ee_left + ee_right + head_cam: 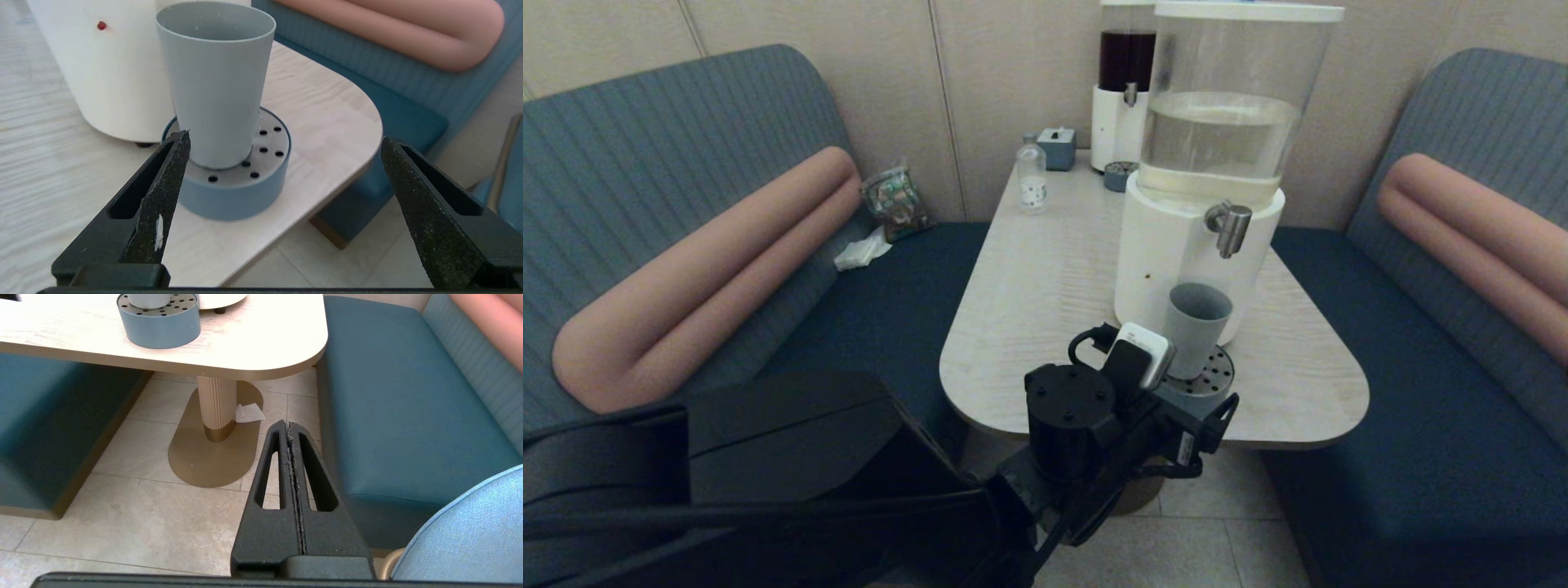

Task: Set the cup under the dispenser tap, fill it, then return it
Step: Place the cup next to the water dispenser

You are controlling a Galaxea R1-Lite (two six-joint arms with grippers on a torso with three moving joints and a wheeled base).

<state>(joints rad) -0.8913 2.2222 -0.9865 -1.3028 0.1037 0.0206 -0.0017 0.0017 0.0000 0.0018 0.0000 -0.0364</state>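
Note:
The grey-blue cup (pixel 1196 327) (pixel 216 81) stands upright on the round drip tray (pixel 1215 374) (pixel 233 200), right below the silver dispenser tap (pixel 1232 227) of the clear-water dispenser (pixel 1168 253). What the cup holds cannot be seen. My left gripper (pixel 1176 400) (pixel 284 136) hovers at the table's front edge, just short of the tray, open wide and holding nothing. One fingertip (pixel 182 143) sits close to the cup's base; the cup is outside the jaws. My right gripper (pixel 288 425) hangs shut and empty low over the floor, beside the right bench.
The pale wooden table (pixel 1045 269) also carries a small clear bottle (pixel 1032 175), a grey box (pixel 1058 147), and a dark-liquid dispenser (pixel 1125 65) with its own little tray (pixel 1119 174). Blue benches flank the table. A tissue (pixel 248 413) lies by the table pedestal (pixel 216 404).

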